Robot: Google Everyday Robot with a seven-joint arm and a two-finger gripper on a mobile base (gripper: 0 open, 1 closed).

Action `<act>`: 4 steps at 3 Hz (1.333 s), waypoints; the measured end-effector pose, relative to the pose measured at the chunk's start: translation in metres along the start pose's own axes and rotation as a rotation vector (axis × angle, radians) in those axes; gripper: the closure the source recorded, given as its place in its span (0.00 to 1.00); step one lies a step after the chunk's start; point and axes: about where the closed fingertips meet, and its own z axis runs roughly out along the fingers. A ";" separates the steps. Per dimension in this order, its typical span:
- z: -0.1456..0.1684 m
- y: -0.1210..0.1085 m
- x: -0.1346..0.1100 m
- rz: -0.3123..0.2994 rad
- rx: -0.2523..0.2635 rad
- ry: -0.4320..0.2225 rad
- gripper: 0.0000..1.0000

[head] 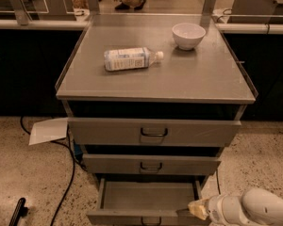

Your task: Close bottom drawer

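The bottom drawer is the lowest of three grey drawers in the cabinet. It is pulled out, showing its empty grey inside, and its front runs along the bottom edge of the view with a dark loop handle. My gripper comes in from the lower right on a white arm, its tan tip at the drawer's front right corner. I cannot tell whether it touches the drawer.
The middle drawer and top drawer sit above. On the cabinet top lie a plastic bottle and a white bowl. A paper sheet, a black cable and a dark object are on the floor at left.
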 end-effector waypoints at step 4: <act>0.070 -0.031 0.068 0.214 0.028 0.024 1.00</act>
